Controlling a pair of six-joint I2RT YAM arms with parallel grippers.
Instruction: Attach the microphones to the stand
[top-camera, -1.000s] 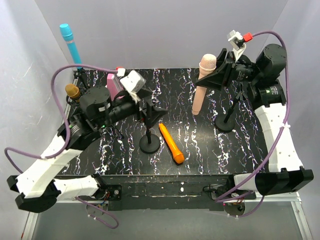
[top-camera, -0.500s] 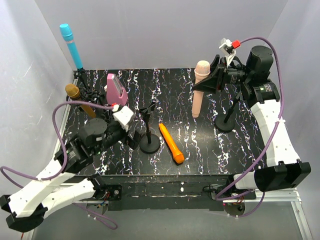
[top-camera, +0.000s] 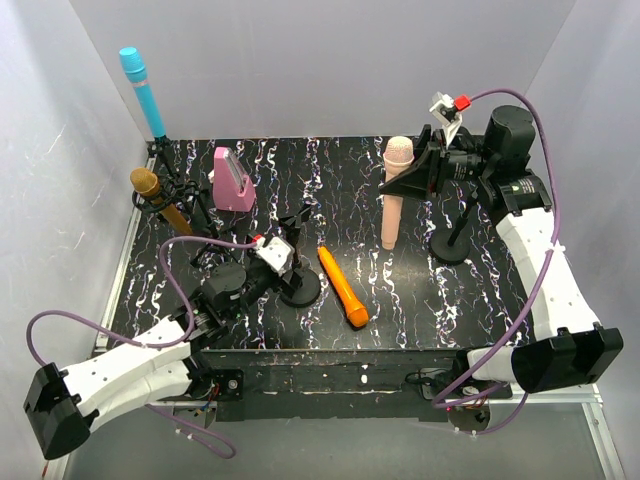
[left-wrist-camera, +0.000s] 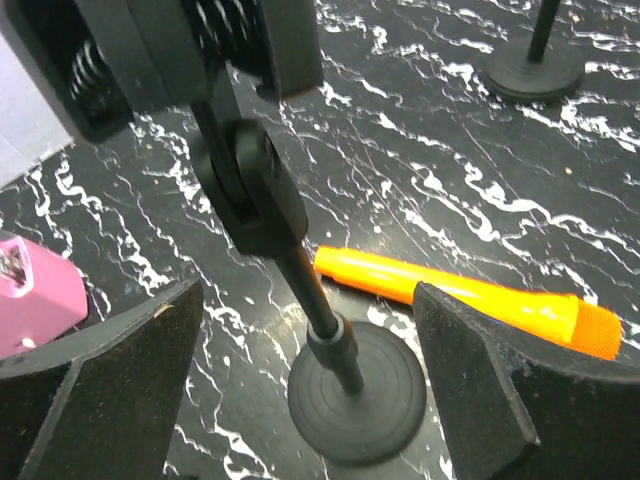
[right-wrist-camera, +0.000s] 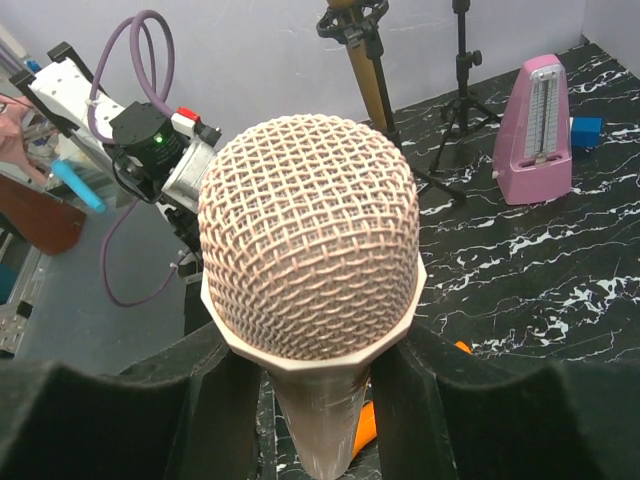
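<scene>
My right gripper (top-camera: 413, 176) is shut on the pale peach-pink microphone (top-camera: 392, 200) just below its head and holds it nearly upright over the table. Its mesh head (right-wrist-camera: 310, 250) fills the right wrist view. The orange microphone (top-camera: 342, 287) lies flat on the table beside the centre stand (top-camera: 300, 286). My left gripper (left-wrist-camera: 305, 335) is open and well above the table, with a finger on each side of that stand's pole; the orange microphone (left-wrist-camera: 450, 290) lies just beyond. The cyan-blue microphone (top-camera: 141, 92) and the gold microphone (top-camera: 156, 197) sit in stands at the back left.
A pink metronome (top-camera: 232, 180) stands at the back left of the black marbled table (top-camera: 340, 180). An empty stand (top-camera: 453, 245) rises under my right arm. Grey walls close in the back and both sides.
My left arm has drawn back towards the near edge and dropped, bringing its gripper down beside the centre stand's pole. My right gripper has carried the peach-pink microphone a little lower.
</scene>
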